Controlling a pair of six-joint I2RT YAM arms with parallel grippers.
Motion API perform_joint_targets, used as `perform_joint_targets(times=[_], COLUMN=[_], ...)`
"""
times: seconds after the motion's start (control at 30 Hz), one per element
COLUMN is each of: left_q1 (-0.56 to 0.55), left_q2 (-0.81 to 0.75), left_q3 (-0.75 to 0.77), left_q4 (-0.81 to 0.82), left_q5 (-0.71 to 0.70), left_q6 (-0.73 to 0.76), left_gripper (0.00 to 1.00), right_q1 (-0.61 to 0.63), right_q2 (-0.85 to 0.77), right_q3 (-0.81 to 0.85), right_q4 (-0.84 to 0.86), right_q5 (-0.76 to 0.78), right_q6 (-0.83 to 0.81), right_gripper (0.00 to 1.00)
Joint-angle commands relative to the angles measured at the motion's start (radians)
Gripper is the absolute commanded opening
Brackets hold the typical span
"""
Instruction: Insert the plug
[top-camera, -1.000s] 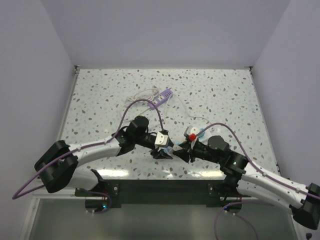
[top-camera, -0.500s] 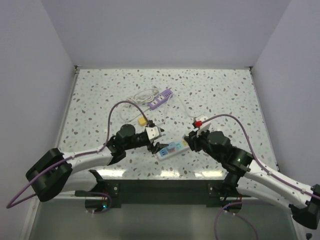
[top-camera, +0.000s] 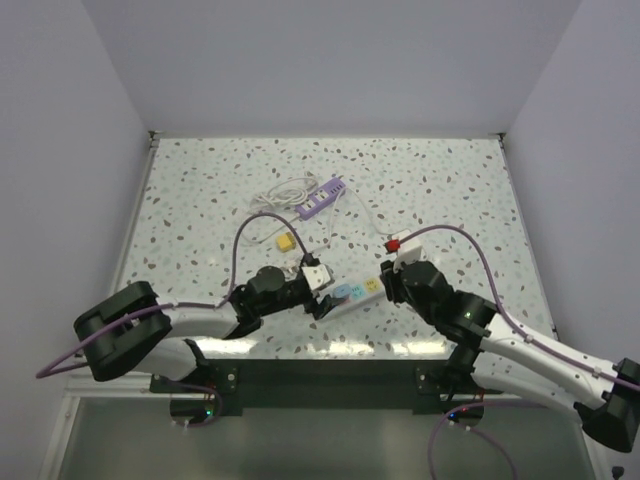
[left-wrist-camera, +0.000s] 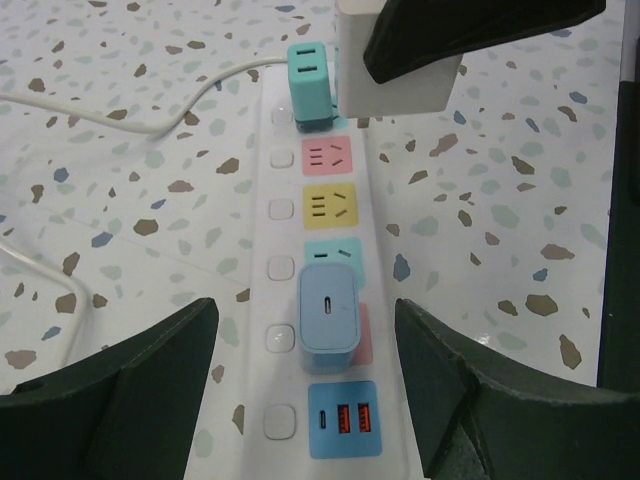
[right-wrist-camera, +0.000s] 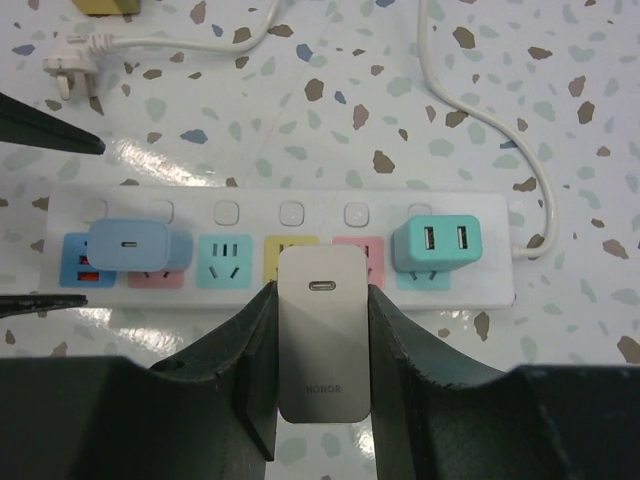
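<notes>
**Charger poised beside the power strip: alignment step**

Right gripper (right-wrist-camera: 320, 298) pinches a white charger (right-wrist-camera: 322, 365) marked HONOR, one finger flat against each side. The task's thing hangs at the long edge of the white power strip (right-wrist-camera: 480, 283), level with the gap between the yellow socket (right-wrist-camera: 290, 247) and the pink socket (right-wrist-camera: 357, 247). Both sockets are free, as is the teal socket (right-wrist-camera: 228, 262) beside them. A teal adapter (right-wrist-camera: 432, 247) fills the socket next to the pink one, at the strip's cord end. A pale blue charger (right-wrist-camera: 128, 245) sits near the USB end.

Left gripper (left-wrist-camera: 305, 325) is spread wide. Its fingers (left-wrist-camera: 150, 390) stand one on each side of the strip's USB end and pinch nothing.

By the look of it, the step in hand is lining up, and the plug is not yet seated. The next move calls for centring the charger over one free socket, squaring its pins to the slots, then pressing straight down. The left gripper seems placed to steady the strip.

The charger's pins are hidden under its body in every view. Its height above the strip cannot be judged. The left fingers do not touch the strip's sides. In the overhead view both grippers crowd the strip, so the charger is hard to pick out there.
</notes>
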Motion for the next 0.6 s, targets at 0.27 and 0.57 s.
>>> perform_joint_targets(times=[0.27, 0.57], left_q1=[-0.029, -0.039], left_q2=[0.088, 0.173], left_q3=[0.076, 0.119], left_q4=[0.086, 0.069], left_q5=[-0.088, -0.094], left_q6=[-0.010, 0.004], left_gripper=[0.78, 0.79], right_q1=[-0.040, -0.172], right_q2=[0.076, 0.108], right_q3=[0.027, 0.009], right_q4=[0.081, 0.148], right_q5=[0.021, -0.108], right_q6=[0.014, -0.010], right_gripper=[0.00, 0.00])
